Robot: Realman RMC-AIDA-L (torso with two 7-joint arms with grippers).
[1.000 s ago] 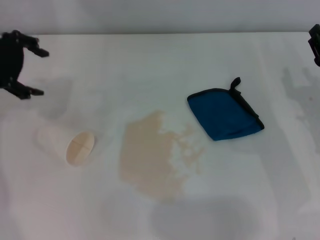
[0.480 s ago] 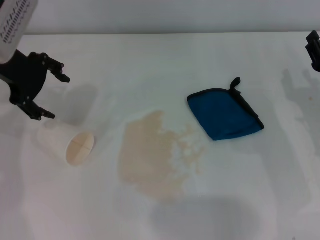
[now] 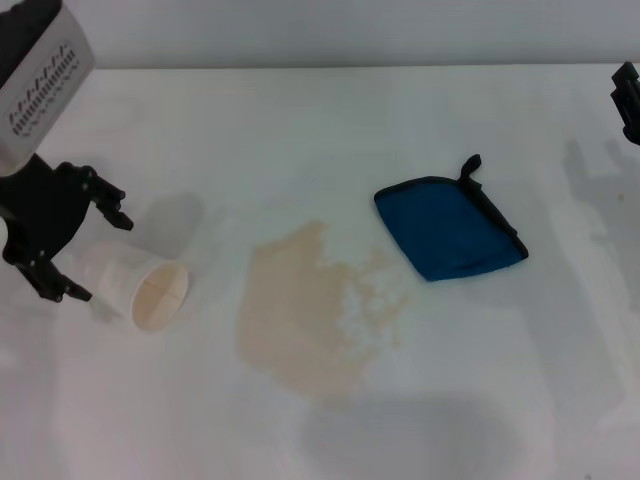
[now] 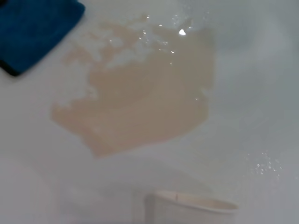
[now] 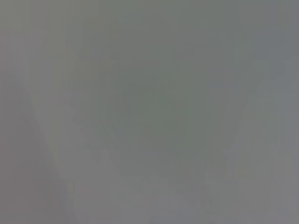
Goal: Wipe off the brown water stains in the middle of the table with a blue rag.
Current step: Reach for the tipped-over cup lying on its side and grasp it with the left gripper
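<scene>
The brown water stains point(image 3: 310, 310) spread as a pale tan blotch in the middle of the white table point(image 3: 300, 120); the left wrist view shows the stains point(image 4: 140, 98) too. Right of them lies the blue rag point(image 3: 450, 225), flat, with its black loop pointing to the far side; one corner of the rag point(image 4: 32, 28) shows in the left wrist view. My left gripper point(image 3: 100, 255) is open at the left, one finger on each side of the closed end of a tipped paper cup point(image 3: 135, 285). Only a sliver of my right gripper point(image 3: 628, 100) shows at the far right edge, well away from the rag.
The white paper cup point(image 4: 191, 207) lies on its side left of the stains, its mouth turned toward the near right. The right wrist view is a plain grey blur.
My left gripper has come down and toward the near side from the far left, and its open fingers now stand around the cup. Rag and stains have not moved; my right gripper has shifted slightly toward the near side.
</scene>
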